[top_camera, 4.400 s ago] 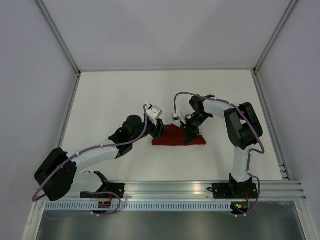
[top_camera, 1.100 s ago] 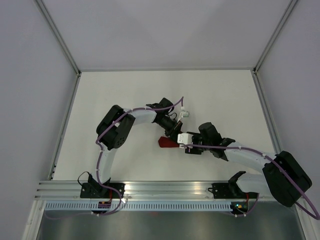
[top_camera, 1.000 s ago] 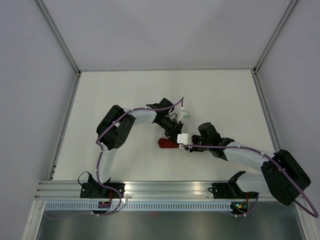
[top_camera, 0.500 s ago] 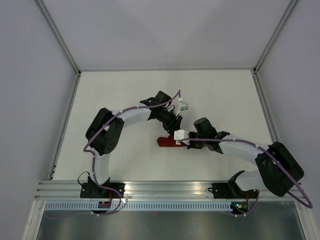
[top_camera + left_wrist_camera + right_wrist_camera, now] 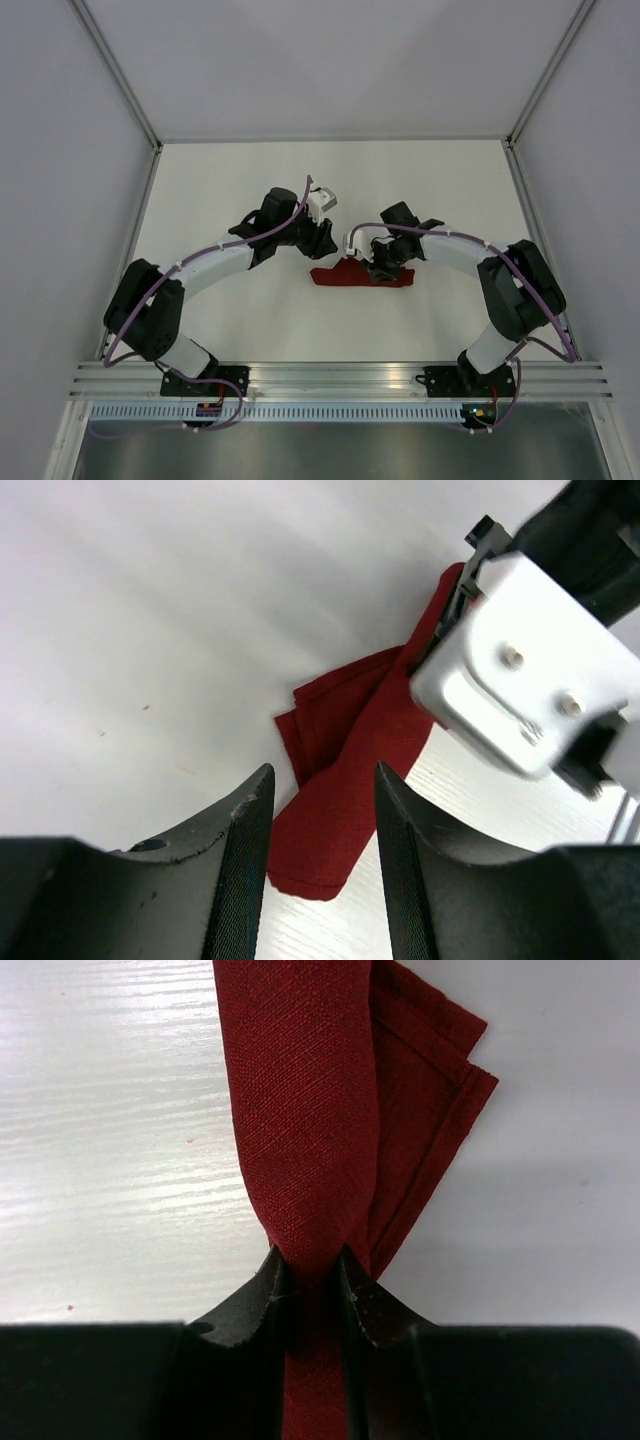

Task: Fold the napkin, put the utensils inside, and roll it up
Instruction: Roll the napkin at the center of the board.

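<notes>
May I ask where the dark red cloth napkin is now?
The napkin lies bundled at centre in the top view, pinched by the right gripper, the open left gripper near its left end.

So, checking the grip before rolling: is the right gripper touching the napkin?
Touching. The right wrist view shows the right gripper with its jaws closed on the napkin, cloth pinched between them.

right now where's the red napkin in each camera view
Top external: the napkin lies mid-table, a narrow strip.
Left wrist: the napkin sits mid-frame, seen between the open fingers of the left gripper.
Right wrist: the napkin runs down the centre into the right gripper.
Shared landmark: the right gripper clamped on the napkin.
</notes>
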Controlling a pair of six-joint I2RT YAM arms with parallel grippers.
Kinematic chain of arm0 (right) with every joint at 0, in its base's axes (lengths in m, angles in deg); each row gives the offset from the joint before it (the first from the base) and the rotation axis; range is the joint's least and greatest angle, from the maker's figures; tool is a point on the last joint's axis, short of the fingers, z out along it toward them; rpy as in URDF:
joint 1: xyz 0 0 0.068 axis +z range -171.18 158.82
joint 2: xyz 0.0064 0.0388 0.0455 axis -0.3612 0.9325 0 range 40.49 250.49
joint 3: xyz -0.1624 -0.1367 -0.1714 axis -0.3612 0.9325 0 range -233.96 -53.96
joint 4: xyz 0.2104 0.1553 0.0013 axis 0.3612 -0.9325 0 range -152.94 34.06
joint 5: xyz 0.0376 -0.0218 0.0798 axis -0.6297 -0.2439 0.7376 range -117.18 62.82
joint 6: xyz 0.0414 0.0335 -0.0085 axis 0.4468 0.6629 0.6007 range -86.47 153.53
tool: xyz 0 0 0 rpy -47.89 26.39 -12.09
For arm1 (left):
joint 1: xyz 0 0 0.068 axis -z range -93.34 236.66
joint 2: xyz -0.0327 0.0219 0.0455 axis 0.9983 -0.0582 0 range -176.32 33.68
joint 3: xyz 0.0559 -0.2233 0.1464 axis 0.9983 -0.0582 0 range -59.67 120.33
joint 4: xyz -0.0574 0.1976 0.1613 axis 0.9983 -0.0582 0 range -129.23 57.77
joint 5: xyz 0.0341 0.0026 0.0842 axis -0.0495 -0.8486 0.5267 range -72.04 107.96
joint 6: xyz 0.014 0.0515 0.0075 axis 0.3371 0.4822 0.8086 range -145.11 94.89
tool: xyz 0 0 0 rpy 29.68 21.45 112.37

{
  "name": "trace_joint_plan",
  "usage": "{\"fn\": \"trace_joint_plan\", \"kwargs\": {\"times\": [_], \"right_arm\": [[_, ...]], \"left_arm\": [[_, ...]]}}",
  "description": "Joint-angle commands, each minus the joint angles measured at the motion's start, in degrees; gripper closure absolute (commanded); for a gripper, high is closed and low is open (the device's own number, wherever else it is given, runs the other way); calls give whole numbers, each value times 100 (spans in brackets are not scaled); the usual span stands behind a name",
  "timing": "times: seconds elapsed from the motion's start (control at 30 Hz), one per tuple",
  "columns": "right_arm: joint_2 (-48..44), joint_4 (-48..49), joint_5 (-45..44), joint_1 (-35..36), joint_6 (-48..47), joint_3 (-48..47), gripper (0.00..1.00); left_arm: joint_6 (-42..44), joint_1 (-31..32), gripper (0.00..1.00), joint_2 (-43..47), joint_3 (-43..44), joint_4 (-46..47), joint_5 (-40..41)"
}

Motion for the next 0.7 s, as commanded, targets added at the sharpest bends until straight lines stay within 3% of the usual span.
{"fn": "trace_joint_plan", "kwargs": {"times": [0.0,0.13,0.33,0.47,0.67], "right_arm": [[853,-1431,250,-229,-298,-482,85],[1713,-2162,479,-423,-509,-1222,85],[2786,-3103,848,-643,-693,-2277,85],[3245,-3499,954,-704,-746,-2830,85],[3605,-3833,989,-757,-746,-3200,84]], "left_arm": [[-441,34,51,661,-517,1049,603],[-415,157,46,1137,-1411,1829,902],[295,991,44,1349,-2064,2315,1921],[981,1817,42,1034,-1925,2316,2607],[1982,2389,42,182,-1389,2140,3196]]}}
